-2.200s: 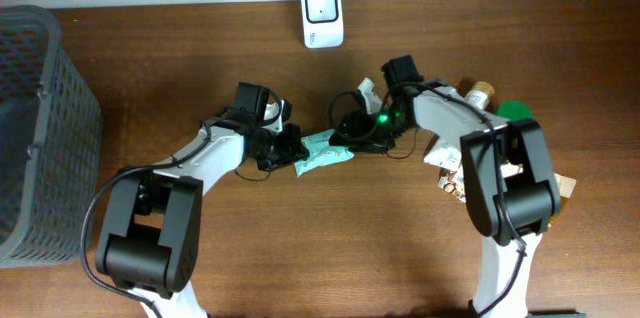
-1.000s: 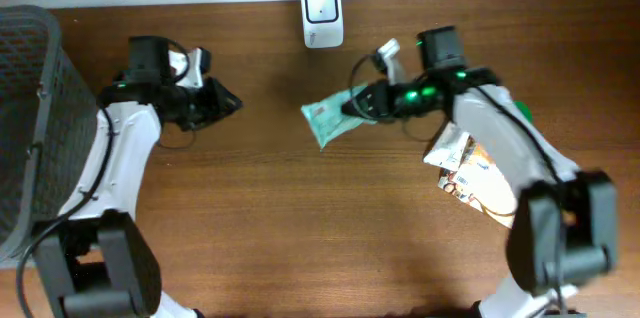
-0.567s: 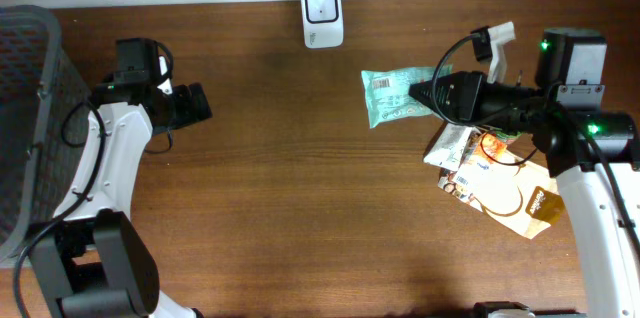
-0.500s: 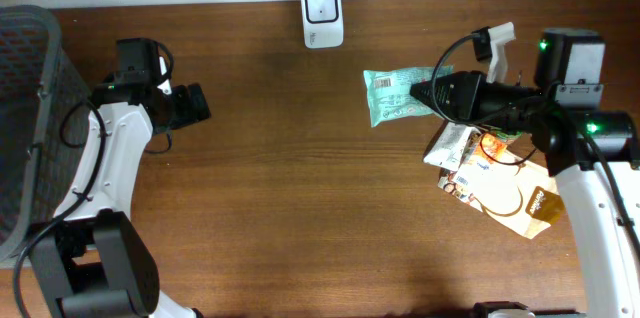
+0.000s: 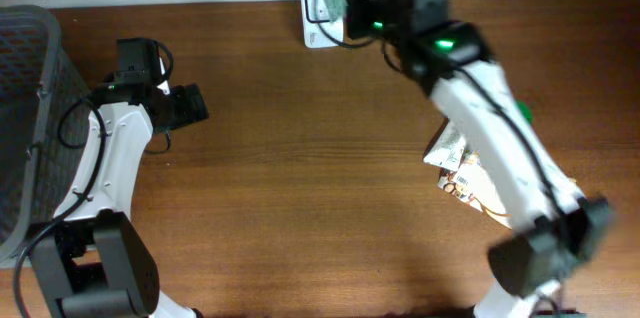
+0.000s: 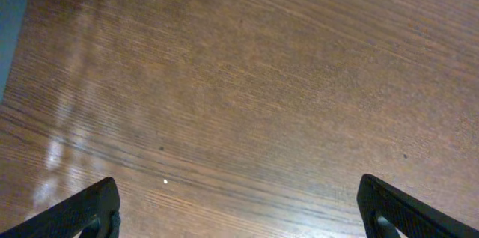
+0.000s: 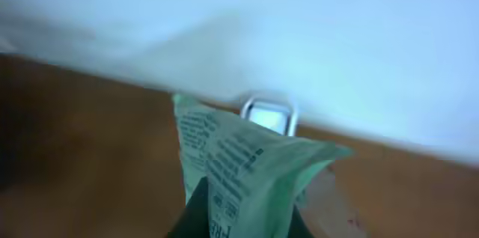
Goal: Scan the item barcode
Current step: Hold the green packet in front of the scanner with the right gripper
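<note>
The right gripper (image 7: pixel 238 219) is pinching a pale green packet (image 7: pixel 239 165) by its lower edge, close by the white scanner (image 7: pixel 267 115). To scan well, it should be turning the barcode squarely toward the scanner's window. The left gripper (image 6: pixel 239 215) is hanging spread, empty.

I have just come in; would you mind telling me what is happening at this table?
The right gripper is shut on a pale green plastic packet, holding it up in front of the small white barcode scanner at the back edge of the brown wooden table. The left gripper hangs open and empty above the wood, near the grey mesh basket. Other packets lie piled on the right.
</note>
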